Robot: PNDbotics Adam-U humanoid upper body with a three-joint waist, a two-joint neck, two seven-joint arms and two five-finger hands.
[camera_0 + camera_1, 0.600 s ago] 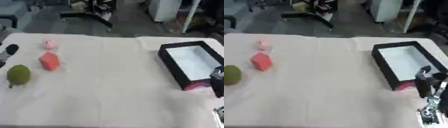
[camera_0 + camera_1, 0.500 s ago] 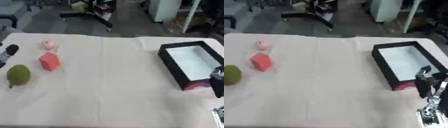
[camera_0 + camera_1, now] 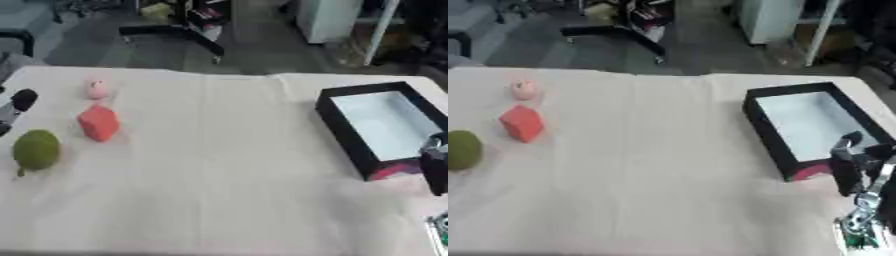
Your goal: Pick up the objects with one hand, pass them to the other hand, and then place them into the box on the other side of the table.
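Three objects lie on the table's left side: a small pink object (image 3: 98, 89), a red block (image 3: 99, 122) just in front of it, and a green oval fruit (image 3: 36, 149) nearest the left edge. A black box (image 3: 341, 134) with a white inside stands on the right and holds nothing. Only a small black part of my left hand (image 3: 19, 101) shows at the left edge, above the fruit and apart from it. My right hand (image 3: 849, 169) is held open in the air at the lower right, fingers up, beside the box's near corner, holding nothing.
A pale cloth (image 3: 224, 190) covers the table. Beyond the far edge the floor carries an office chair base (image 3: 175, 35) and a white cabinet (image 3: 328, 17). A red patch (image 3: 808, 172) marks the box's near wall.
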